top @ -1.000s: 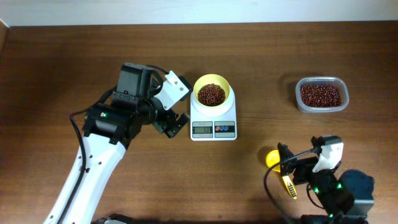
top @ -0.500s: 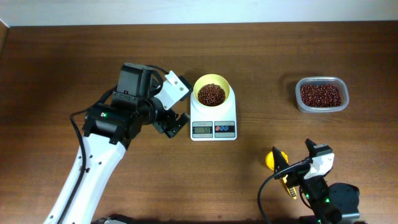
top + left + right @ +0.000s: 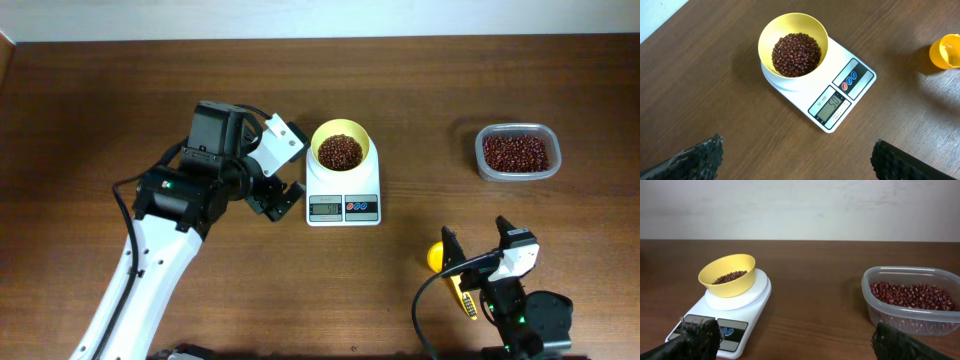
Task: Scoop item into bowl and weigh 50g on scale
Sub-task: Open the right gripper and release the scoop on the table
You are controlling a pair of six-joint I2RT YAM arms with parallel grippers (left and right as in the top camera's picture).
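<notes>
Overhead, the left gripper [image 3: 283, 198] hangs with its fingers spread and empty. Just to its right sits the small white rectangular digital scale [image 3: 341, 197], carrying the small round pale yellow plastic bowl [image 3: 366, 145], which holds a heap of small dark red-brown beans [image 3: 340, 152]. The right gripper [image 3: 475, 238] is raised and near the table's front edge, also spread wide. The yellow handled plastic scoop [image 3: 437, 257] lies on the brown wooden table [image 3: 150, 80] close by its left finger, not gripped. The clear rectangular plastic container [image 3: 518, 128], with more beans in it, stands well ahead and to its right. In the left wrist view nothing lies between the black fingers [image 3: 695, 156]; bowl and scale sit ahead of them, and the grey display [image 3: 830, 104] seems to read 50, though the digits are small. In the right wrist view the gap between the fingers is likewise bare, with bowl and scale ahead to the left and the container ahead to the right. Scooping looks finished and the target weight apparently reached, so little seems left beyond confirming the reading.
</notes>
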